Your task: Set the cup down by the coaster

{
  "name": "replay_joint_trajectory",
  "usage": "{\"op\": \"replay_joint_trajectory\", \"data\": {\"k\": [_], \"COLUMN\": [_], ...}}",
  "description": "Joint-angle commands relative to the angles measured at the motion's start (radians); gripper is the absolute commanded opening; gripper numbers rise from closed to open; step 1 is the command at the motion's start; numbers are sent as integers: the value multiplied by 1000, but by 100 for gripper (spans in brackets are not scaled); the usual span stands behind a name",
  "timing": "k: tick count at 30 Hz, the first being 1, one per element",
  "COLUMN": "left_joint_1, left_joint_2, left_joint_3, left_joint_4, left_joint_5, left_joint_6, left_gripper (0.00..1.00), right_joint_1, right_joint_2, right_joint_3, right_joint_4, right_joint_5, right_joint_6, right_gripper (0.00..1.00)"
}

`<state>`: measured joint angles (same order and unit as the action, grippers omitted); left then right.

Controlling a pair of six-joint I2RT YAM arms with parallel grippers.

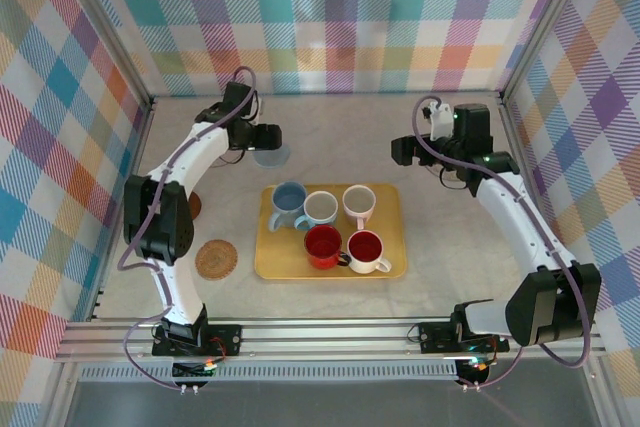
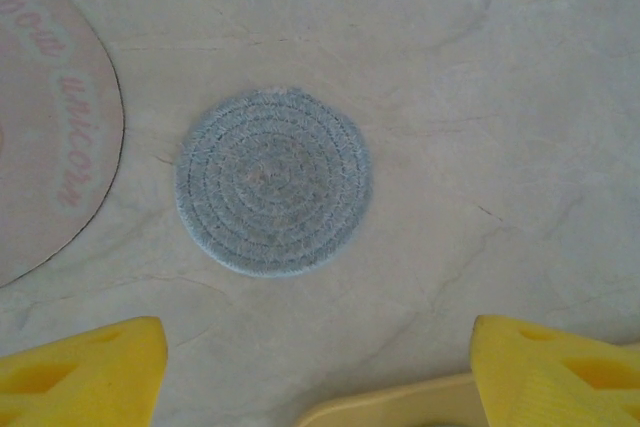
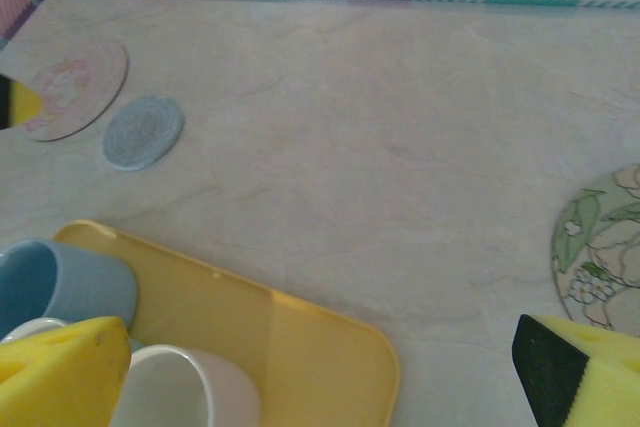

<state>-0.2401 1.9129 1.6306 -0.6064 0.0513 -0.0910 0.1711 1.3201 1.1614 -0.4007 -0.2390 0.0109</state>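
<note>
- The pink round coaster [image 2: 45, 117] at the left edge of the left wrist view carries pale pink cursive lettering along its rim; the word "unicorn" reads clearly.
- The word before it is cut by the frame edge, and only its ending, which looks like "how", shows.
- In the right wrist view, lettering on this coaster is too blurred to read.

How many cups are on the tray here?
5, all on the yellow tray: blue cup back left, pale cup back middle, white cup back right, red cup front middle, red-lined white cup front right. None looks hidden.
</note>
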Motion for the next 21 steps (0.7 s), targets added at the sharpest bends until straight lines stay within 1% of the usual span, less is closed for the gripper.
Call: {"op": "replay_joint_trajectory", "data": {"k": [1,5,10,12,13,15,18,21], "left_joint_1": [-6,-7,-7,-7,-7,-7,-7,-7], "left_joint_2": [55,121,195,220,231,257,297,323], "left_joint_3": [74,121,180,191,194,208,241,248], "left_joint_4": [-52,-49,-61,-63,-65,-77,-97,-85], "left_joint_5": [-11,-36,-76,-95,-100,-114,-146,-156], "left_joint_6": [-23,-32,-28,-28,-27,-27,-39,-56], "left_gripper": [71,50,38,31,27,14,0,0], "right_joint_1": [21,46,70,81,85,91,94,99], "right_joint_2": [21,39,65,70,70,69,67,69], "right_joint_3": [39,28,34,39,40,38,29,32], "right_joint_4": [-26,-3,13,16,18,24,37,40], "right_joint_5": [-61,-72,-74,-69,-66,-58,-52,-53], "right_joint_6": [6,6,14,14,14,15,27,29], "right_gripper": [99,99,98,99,99,99,99,99]}}
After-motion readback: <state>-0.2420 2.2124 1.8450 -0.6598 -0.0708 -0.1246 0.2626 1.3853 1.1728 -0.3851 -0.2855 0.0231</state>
